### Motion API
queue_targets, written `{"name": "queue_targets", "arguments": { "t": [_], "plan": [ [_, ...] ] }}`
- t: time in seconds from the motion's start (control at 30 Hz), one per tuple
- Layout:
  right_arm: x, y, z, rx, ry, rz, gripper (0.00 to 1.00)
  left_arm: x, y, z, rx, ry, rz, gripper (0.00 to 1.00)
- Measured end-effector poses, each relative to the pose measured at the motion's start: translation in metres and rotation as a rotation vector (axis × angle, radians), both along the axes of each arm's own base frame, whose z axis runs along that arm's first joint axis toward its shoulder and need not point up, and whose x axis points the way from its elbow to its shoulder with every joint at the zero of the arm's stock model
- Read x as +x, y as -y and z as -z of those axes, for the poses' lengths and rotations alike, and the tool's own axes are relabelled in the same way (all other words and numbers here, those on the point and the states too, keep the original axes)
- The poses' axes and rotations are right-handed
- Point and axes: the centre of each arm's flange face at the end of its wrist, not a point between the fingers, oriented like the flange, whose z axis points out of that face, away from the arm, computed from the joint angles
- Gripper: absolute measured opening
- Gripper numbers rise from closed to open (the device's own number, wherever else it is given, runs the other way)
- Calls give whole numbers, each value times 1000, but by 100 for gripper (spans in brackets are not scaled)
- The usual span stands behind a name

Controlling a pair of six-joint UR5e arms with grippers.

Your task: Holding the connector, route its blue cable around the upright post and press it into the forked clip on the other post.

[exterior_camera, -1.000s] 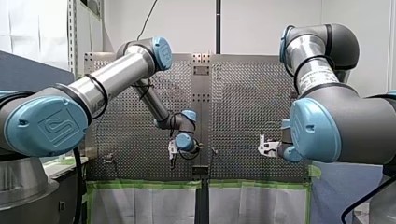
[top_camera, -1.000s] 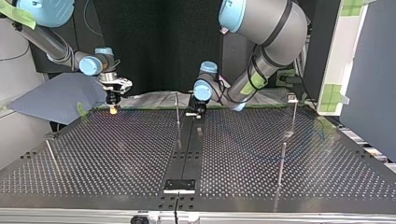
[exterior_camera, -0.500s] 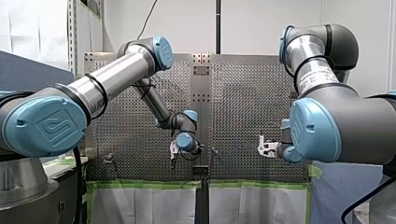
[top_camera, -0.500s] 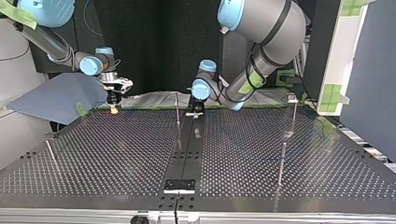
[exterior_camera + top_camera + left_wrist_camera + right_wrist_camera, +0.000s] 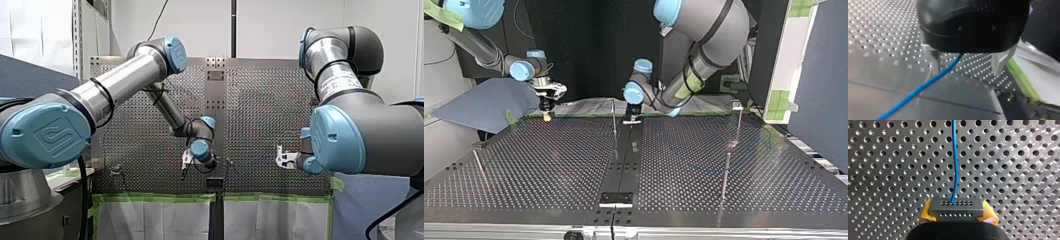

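In the right wrist view my right gripper [image 5: 958, 213] is shut on the grey connector [image 5: 957, 205], with a yellow pad on each side of it. The blue cable [image 5: 955, 162] runs from the connector straight ahead over the perforated plate. My left gripper [image 5: 968, 68] is open just above the table. The blue cable [image 5: 923, 86] passes loose between its fingers, close to one of them. In the top view my left gripper [image 5: 632, 120] hangs beside a thin upright post [image 5: 613, 117]. My right gripper [image 5: 546, 116] stands far off at that view's left. A post with a clip [image 5: 737, 106] stands at the right.
Further thin posts stand on the perforated table at the top view's near right [image 5: 725, 175] and near left [image 5: 478, 165]. A black bracket [image 5: 616, 198] sits on the dark centre strip. Green tape [image 5: 1020, 80] edges the table by my left gripper.
My left gripper has opened and let go of the blue cable, and has shifted slightly towards the top view's left, nearer the thin post. My right arm has not moved.
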Motion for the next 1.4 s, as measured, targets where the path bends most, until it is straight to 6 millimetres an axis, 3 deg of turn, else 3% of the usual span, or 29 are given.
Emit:
{"name": "queue_targets", "arguments": {
  "t": [0.4, 0.67, 1.4],
  "plan": [
    [0, -2, 2, 16, -4, -1, 0, -33, 18, -35, -16, 25, 34, 100],
    [1, -3, 3, 27, -7, -2, 0, -55, 21, -29, 16, -21, 66, 100],
    [1, -6, 4, 46, -17, -3, 0, -85, 45, -26, 40, -62, 157, 100]
  ]
}}
